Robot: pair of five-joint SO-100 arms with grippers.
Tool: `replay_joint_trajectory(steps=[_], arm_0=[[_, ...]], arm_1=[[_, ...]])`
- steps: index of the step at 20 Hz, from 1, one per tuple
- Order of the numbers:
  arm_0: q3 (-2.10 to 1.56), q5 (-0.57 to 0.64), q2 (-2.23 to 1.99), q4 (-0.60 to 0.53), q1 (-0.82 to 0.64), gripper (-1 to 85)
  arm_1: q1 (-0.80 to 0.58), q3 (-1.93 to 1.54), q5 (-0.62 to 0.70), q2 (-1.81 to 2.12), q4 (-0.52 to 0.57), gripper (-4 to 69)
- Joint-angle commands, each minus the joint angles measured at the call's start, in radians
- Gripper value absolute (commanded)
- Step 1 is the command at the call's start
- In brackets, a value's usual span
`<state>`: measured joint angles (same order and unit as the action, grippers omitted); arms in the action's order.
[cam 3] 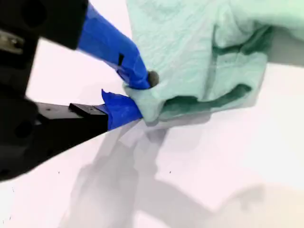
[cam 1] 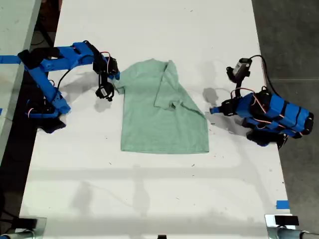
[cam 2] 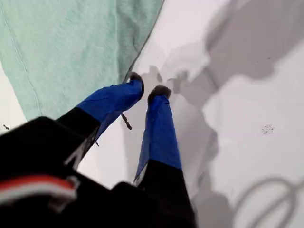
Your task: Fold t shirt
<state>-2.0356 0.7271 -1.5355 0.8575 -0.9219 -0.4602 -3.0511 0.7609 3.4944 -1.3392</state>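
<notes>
this is looking like a robotics lab or test bench — a long white table (cam 1: 149, 199) is serving as the work surface, with two small blue hobby-style arms sitting on it, loose cables (cam 1: 261, 74) trailing beside them. strips of blue tape (cam 1: 282, 204) are marking spots near the table's edges, and metal clamps (cam 1: 279, 221) are gripping its near rim. beyond the table, grey floor (cam 1: 294, 40) is showing — nothing domestic is lying around the table.
</notes>
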Motion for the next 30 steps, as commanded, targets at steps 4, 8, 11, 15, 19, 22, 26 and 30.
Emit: replay_joint_trajectory(steps=[4, 8, 11, 15, 19, 22, 26, 30], arm_0=[[0.242, -0.058, -0.006, 0.199, 0.060, -0.3], [0.741, -0.083, 0.012, 0.462, 0.230, -0.3], [1.062, -0.089, 0.104, 0.552, 0.385, -0.3], [1.066, -0.140, 0.144, 0.476, 0.494, -0.3], [1.052, -0.219, 0.262, 0.474, 0.500, 12.3], [1.040, -0.222, 0.295, 0.514, 0.430, 12.1], [1.028, -0.230, 0.098, 0.583, 0.344, 0.1], [0.752, -0.261, -0.319, 0.543, 0.296, -0.3]], arm_1=[[0.023, -0.054, 0.009, 0.011, -0.002, 5.6], [0.023, -0.054, 0.011, 0.011, -0.002, 5.6], [0.023, -0.054, 0.011, 0.011, -0.002, 5.6], [0.023, -0.054, 0.012, 0.011, -0.002, 5.6], [0.023, -0.054, 0.012, 0.011, -0.002, 5.6], [0.023, -0.054, 0.012, 0.011, -0.002, 5.6], [0.020, -0.054, 0.014, 0.011, -0.002, 5.6], [0.020, -0.054, 0.014, 0.011, -0.002, 5.6]])
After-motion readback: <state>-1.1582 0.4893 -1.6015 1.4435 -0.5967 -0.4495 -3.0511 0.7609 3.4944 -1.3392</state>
